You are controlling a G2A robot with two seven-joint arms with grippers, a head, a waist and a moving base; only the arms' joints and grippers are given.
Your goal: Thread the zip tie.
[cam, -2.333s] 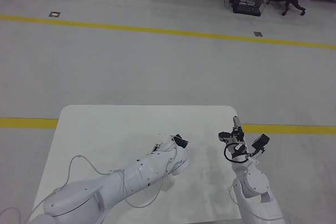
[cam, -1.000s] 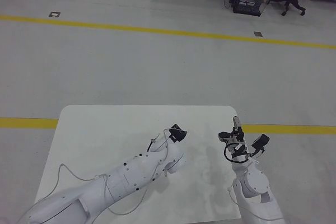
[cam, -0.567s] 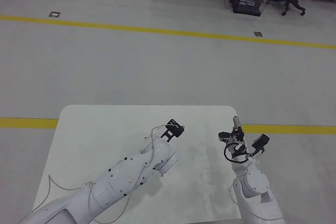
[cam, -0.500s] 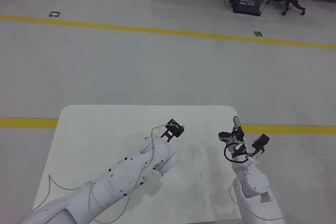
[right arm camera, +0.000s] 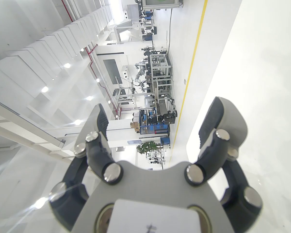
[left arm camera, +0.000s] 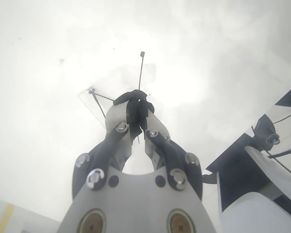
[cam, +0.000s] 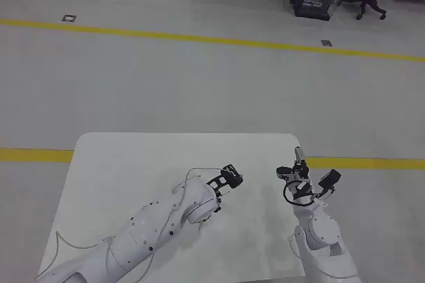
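As left tool [left arm camera: 135, 96] grips zip tie [left arm camera: 140, 71], spare [left arm camera: 92, 91] beside.

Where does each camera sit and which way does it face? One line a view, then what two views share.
Top view: above the arms, looking down at the white table; left arm and right arm show.
Left wrist view: on the left wrist, looking down along the left gripper, shut on a zip tie, at the table.
Right wrist view: on the right wrist, looking sideways past the open right gripper into the hall.
Shared: the white table shows in top and left wrist views.
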